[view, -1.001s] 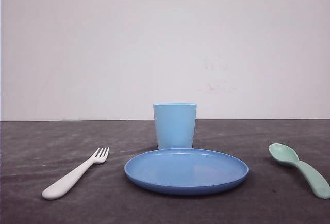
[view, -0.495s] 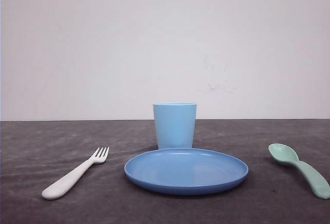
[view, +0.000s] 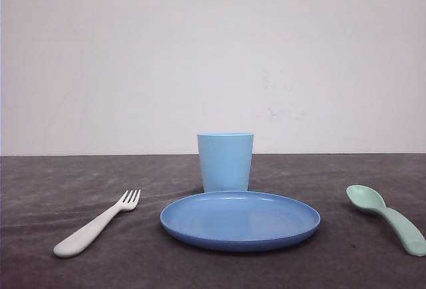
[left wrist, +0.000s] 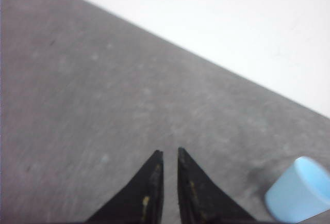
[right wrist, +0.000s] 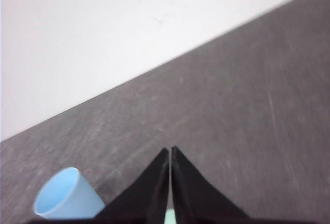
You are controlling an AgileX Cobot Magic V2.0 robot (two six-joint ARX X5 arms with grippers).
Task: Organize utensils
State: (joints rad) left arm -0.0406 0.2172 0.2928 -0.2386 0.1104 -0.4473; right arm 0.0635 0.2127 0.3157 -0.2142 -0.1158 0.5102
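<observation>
The white fork point(view: 98, 225) lies on the dark table left of the blue plate, its tines pointing away toward the wall. On the plate's right lies the mint-green spoon point(view: 387, 218), bowl toward the wall. In the left wrist view my left gripper point(left wrist: 168, 153) hangs over bare table with only a narrow slit between its black fingers and nothing in it. My right gripper point(right wrist: 170, 149) has its fingers nearly touching. A mint-green sliver point(right wrist: 168, 217) shows through the slit near their base.
A round blue plate point(view: 200, 226) sits at the table's middle with a light blue cup point(view: 225, 162) upright just behind it. The cup point(left wrist: 301, 190) also appears beside the left fingers, and as the cup point(right wrist: 67, 195) beside the right fingers. A white wall backs the table.
</observation>
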